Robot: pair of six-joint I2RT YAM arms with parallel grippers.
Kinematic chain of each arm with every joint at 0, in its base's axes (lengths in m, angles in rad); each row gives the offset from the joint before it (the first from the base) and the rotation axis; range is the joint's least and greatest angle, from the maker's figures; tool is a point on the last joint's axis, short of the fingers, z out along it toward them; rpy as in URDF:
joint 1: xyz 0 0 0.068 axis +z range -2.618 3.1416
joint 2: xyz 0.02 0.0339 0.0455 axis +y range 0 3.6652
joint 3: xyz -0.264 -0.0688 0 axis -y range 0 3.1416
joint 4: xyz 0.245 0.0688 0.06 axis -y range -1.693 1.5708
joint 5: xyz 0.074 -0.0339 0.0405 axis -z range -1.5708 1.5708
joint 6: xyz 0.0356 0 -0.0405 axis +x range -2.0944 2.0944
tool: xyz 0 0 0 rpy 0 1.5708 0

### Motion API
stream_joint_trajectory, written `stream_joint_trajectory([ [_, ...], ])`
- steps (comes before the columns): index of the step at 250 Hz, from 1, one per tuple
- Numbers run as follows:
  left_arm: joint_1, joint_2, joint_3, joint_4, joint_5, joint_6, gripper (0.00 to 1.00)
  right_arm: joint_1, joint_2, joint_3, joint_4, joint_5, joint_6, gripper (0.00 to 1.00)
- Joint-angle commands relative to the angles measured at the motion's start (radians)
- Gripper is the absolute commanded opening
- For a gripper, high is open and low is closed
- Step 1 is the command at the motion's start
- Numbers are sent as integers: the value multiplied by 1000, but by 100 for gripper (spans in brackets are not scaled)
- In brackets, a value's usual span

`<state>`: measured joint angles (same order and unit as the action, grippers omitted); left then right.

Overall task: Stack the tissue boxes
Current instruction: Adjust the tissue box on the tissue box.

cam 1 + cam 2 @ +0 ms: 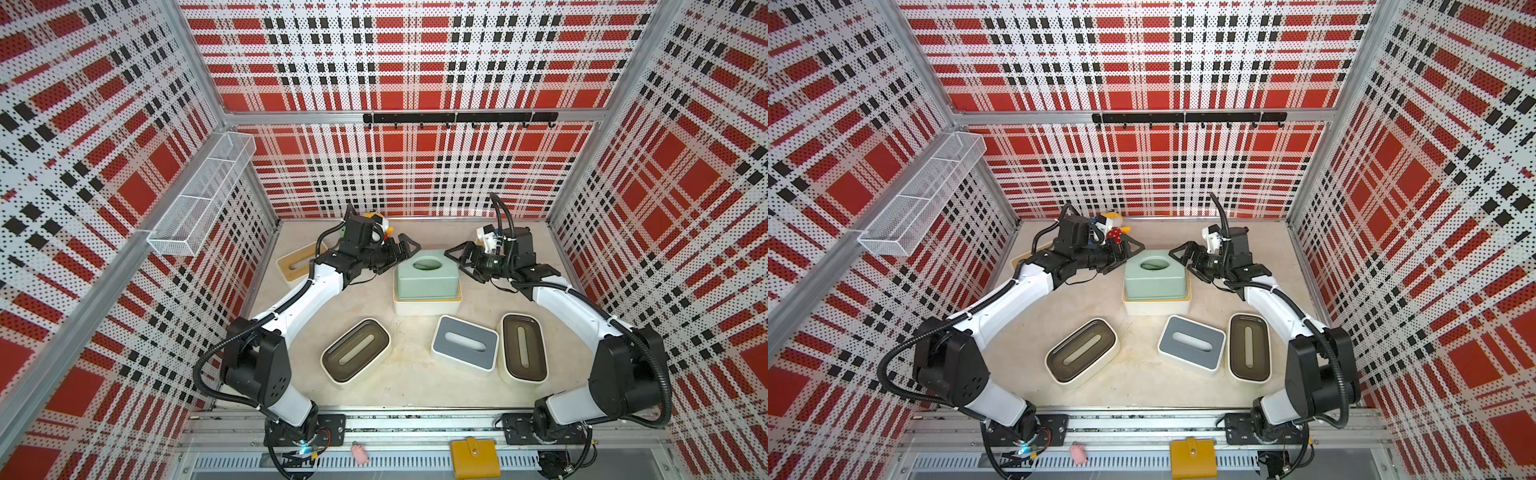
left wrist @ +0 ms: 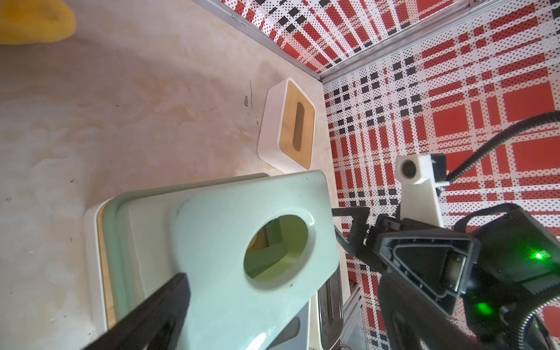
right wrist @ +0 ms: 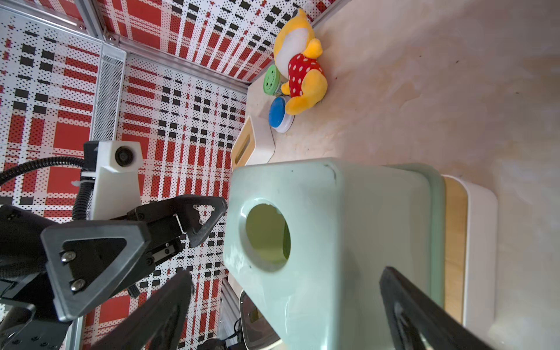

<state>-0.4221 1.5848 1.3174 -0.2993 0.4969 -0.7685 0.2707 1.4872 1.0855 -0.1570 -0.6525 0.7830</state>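
A pale-green tissue box sits on a white bamboo-lidded box mid-table. My left gripper is open just off its left end. My right gripper is open just off its right end. In each wrist view the green box lies between spread fingers, untouched as far as I can see. Two dark-lidded boxes and a grey-lidded box lie nearer the front. Bamboo-lidded boxes sit by the side walls.
A yellow plush toy lies at the back beside a green disc and a blue disc. A yellow wallet and a pink item rest on the front rail. A wire basket hangs on the left wall.
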Motion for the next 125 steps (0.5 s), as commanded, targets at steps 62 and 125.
stream_joint_trajectory([
  [62,-33,52,78,-93,-9,54,99,15,0,1,-6,-2,-23,100],
  [125,-46,55,83,-108,-27,58,99,14,-8,-2,-26,-8,-38,100],
])
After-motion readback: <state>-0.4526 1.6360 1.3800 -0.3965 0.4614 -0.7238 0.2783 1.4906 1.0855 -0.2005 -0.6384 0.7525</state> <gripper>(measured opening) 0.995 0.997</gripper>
